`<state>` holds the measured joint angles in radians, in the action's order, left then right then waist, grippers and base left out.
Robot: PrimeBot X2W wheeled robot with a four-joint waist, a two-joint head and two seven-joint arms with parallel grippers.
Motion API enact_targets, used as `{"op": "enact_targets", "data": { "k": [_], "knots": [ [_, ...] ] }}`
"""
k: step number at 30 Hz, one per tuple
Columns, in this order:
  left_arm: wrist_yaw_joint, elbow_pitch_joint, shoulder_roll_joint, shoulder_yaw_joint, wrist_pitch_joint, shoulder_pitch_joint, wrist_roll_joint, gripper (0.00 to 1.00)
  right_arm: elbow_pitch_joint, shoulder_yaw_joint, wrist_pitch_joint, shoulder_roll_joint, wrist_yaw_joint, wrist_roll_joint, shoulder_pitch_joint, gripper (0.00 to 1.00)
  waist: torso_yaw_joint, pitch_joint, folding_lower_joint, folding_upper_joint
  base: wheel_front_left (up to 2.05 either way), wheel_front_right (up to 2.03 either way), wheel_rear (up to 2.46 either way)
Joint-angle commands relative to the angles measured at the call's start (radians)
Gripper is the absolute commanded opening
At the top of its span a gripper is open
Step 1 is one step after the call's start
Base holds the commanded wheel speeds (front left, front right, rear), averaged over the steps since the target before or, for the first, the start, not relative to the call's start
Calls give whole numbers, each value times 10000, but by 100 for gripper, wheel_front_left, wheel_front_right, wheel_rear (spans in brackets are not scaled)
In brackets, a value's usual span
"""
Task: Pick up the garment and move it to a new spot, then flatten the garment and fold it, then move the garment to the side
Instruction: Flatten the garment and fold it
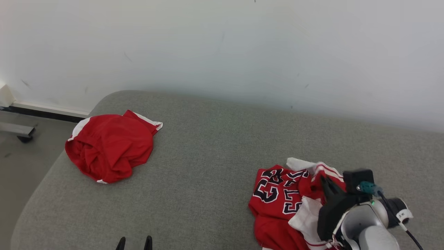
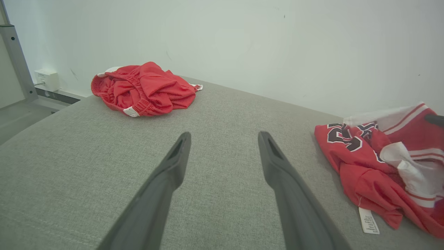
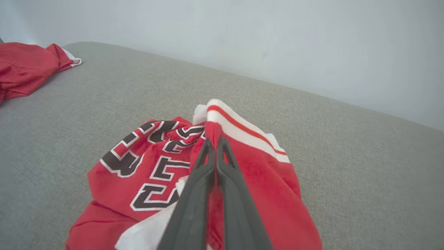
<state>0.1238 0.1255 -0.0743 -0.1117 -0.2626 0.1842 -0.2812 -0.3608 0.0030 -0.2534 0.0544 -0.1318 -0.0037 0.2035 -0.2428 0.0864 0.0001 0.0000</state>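
Note:
The garment (image 1: 277, 198) is a crumpled red jersey with black-and-white lettering and white trim, lying at the right of the grey cushion. My right gripper (image 1: 324, 180) is moving fast over it. In the right wrist view its fingers (image 3: 215, 140) are pressed together on a raised fold of the garment's (image 3: 145, 166) red fabric by the striped white edge. My left gripper (image 2: 223, 135) hovers open over bare cushion, with the garment (image 2: 364, 163) off to its right. Its fingertips (image 1: 134, 240) peek in at the head view's bottom edge.
A second bunched piece of clothing, red shorts (image 1: 109, 146), lies at the cushion's far left corner. The grey cushion (image 1: 215, 156) runs back to a white wall. Its left edge drops to the floor, where a metal frame foot (image 1: 17, 131) stands.

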Motion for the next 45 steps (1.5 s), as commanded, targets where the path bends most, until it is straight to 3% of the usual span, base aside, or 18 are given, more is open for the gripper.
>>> {"op": "enact_targets", "data": {
  "k": [1,8,15,17,21,31,39,40,41,42,45],
  "knots": [
    [42,17,42,76,-33,74,106,100,216,218,111,-33,22,193,244,0,41,12,-1,0,0,0,0],
    [81,-12,138,404,-33,34,158,100,1485,2579,200,32,22,1529,2510,0,433,0,-1,0,0,0,0],
    [63,30,202,360,-33,5,219,100,1536,3272,891,12,22,2851,5073,0,489,67,-1,0,0,0,0],
    [64,39,215,329,-34,55,198,100,1462,2946,1320,4,22,3588,5547,0,466,102,-1,0,0,0,0],
    [68,21,231,290,-34,169,169,100,1308,2069,2611,-3,22,3730,6034,0,433,128,-1,0,0,0,0],
    [70,1,239,69,-34,184,46,100,-1116,-835,2487,1136,22,1604,3201,0,571,-20,-1,0,0,0,0],
    [71,33,242,-136,-34,-15,59,100,-2131,-2577,2807,1114,22,449,1745,0,890,-273,-1,0,0,0,0],
    [71,44,236,-183,-34,-52,70,100,-2225,-2850,2880,1076,22,280,1650,13,923,-302,-1,0,0,0,0],
    [71,63,212,-214,-34,-96,66,100,-2324,-3073,2915,1030,22,114,1570,95,954,-331,-1,0,0,0,0],
    [71,84,190,-245,-34,-149,60,100,-2391,-3298,2984,959,22,21,1512,100,970,-352,-1,0,0,0,0],
    [71,98,190,-285,-34,-274,51,100,-2489,-3811,3123,720,22,-203,1397,100,1016,-410,-1,0,0,0,0]
  ]
}}
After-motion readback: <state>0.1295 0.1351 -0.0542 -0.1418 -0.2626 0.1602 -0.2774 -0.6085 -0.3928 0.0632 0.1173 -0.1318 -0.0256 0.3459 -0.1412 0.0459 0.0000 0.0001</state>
